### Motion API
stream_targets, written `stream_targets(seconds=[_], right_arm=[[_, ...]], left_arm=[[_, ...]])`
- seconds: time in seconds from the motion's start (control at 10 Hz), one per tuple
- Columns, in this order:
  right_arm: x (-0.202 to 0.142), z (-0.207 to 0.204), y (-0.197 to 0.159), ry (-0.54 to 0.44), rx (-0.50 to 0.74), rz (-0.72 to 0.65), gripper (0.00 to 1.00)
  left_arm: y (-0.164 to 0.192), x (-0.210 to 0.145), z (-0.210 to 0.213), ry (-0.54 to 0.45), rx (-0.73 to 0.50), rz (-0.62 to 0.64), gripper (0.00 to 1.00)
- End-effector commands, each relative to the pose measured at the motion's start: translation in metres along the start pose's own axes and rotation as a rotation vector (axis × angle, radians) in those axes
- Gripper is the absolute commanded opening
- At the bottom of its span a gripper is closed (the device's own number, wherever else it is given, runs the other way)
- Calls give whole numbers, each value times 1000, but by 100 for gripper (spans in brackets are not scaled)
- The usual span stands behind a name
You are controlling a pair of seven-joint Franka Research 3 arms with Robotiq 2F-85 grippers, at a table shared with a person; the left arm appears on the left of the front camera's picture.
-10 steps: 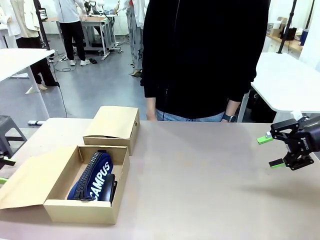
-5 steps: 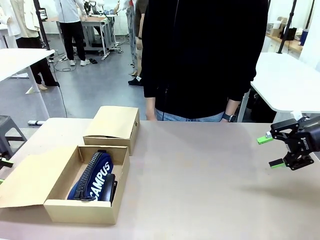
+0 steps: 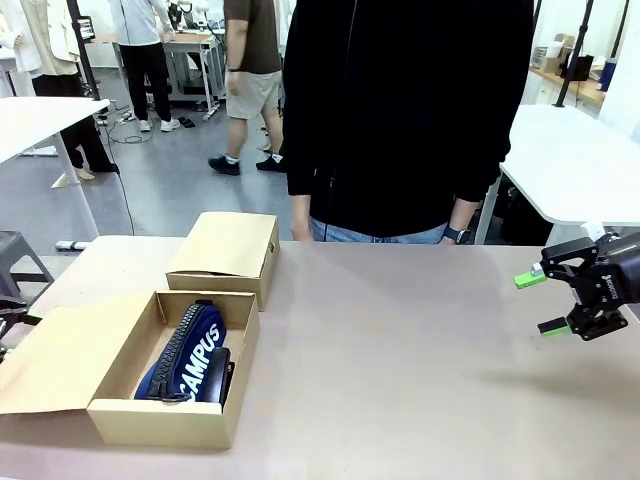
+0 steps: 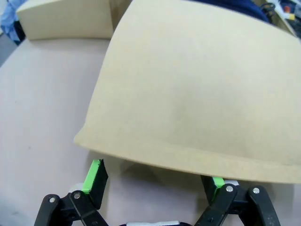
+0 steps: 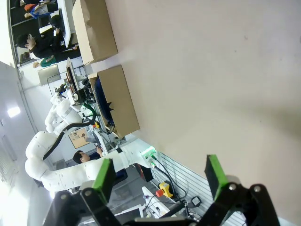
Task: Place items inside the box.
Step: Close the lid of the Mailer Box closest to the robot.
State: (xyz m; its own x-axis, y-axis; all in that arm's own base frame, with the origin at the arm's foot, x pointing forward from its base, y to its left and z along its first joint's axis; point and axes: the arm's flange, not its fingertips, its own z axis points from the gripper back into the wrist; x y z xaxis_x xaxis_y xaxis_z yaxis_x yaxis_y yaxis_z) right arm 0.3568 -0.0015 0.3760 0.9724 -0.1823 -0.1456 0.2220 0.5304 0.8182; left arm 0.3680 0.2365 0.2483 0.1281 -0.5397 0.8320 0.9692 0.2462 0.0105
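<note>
Nearest the robot, at the tabletop's (image 3: 420, 380) left front, stands the long cardboard box (image 3: 175, 418) with its flap lid (image 3: 60, 360) folded out flat to the left. Inside it lies the navy pencil pouch (image 3: 190, 350) lettered "CAMPUS", running lengthwise, with a black item (image 3: 222, 375) tucked against its right side at the near end; what that item is cannot be told.

The left pincer (image 4: 155, 181) sits at the outer edge of the flap lid (image 4: 197, 94). In the left wrist view its two green-padded fingers (image 4: 94, 176) stand wide apart, released, with the lid's edge just above them and nothing between them. In the front view only a dark sliver of it appears at the left border.

The right pincer (image 3: 535, 303) hangs above the bare tabletop at the right side, well apart from the box. Its fingers (image 5: 104, 175) are spread wide, released, and hold nothing.

Just behind the long box, touching or nearly touching its far wall, sits a smaller cardboard box (image 3: 225, 255) with its lid closed.

At the far edge a person in a black top (image 3: 410, 110) stands facing the tabletop, arms at the sides.
</note>
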Motion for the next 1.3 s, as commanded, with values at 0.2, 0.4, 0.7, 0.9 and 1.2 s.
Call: stream_targets(seconds=[0.2, 0.4, 0.7, 0.9, 1.2], right_arm=[[-1, 1, 3, -3, 14, -19, 100], [-1, 1, 3, -3, 14, -19, 100], [-1, 1, 3, -3, 14, -19, 100], [-1, 1, 3, -3, 14, -19, 100], [-1, 1, 3, -3, 14, -19, 100]], left_arm=[[-10, -6, -4, -187, -17, -82, 100], [-16, 4, -2, -301, -54, -86, 100], [-32, 42, 0, -427, -90, -154, 100], [-49, 84, -15, -502, -138, -191, 100], [-77, 155, -72, -522, -177, -334, 100]])
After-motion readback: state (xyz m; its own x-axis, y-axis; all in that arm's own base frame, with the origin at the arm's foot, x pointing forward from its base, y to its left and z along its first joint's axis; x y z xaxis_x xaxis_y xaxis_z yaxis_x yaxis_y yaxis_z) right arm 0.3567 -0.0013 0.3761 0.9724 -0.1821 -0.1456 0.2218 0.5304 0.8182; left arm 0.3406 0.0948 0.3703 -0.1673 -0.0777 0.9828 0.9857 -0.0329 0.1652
